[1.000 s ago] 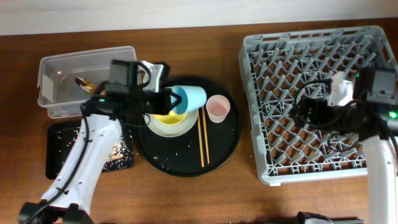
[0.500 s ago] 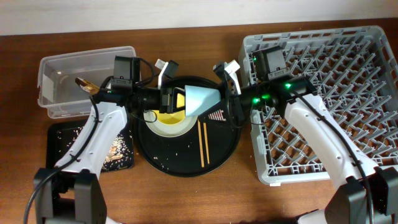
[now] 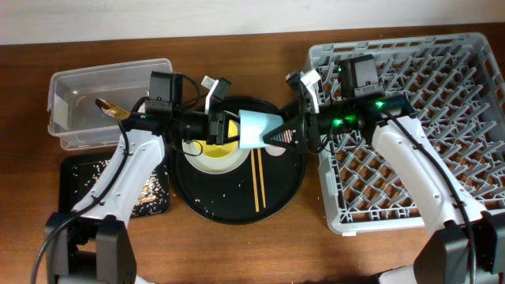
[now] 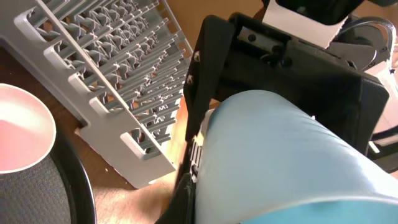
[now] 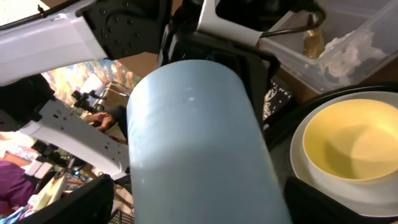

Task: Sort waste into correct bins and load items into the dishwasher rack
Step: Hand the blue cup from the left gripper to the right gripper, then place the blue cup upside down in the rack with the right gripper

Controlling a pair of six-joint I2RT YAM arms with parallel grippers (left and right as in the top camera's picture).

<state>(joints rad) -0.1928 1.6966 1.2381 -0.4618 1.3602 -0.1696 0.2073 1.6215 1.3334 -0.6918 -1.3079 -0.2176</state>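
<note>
- Upper left: clear tub (image 3: 110, 66) with a peel strip (image 3: 108, 106) and tissue (image 5: 348, 53) in it. Black tray (image 3: 75, 170) below it holds scraps.
- Left jaws: closed on the rim end of the blue cup (image 3: 254, 128), which lies on its side in the air over the round tray (image 3: 229, 201), centre frame.
- Under the cup: yellow bowl (image 3: 207, 148) on the plate (image 3: 219, 165). Chopsticks (image 3: 257, 181) lower centre, pink cup (image 4: 18, 137) also on the tray.
- Right jaws: spread either side of the cup's base end. They're not pinching yet.
- Handling guess: cup is light, stiff, smooth plastic, so slippery. Grip across the wall near the base, squarely, and don't crush it.
- Right of frame: rack (image 3: 410, 197).
</note>
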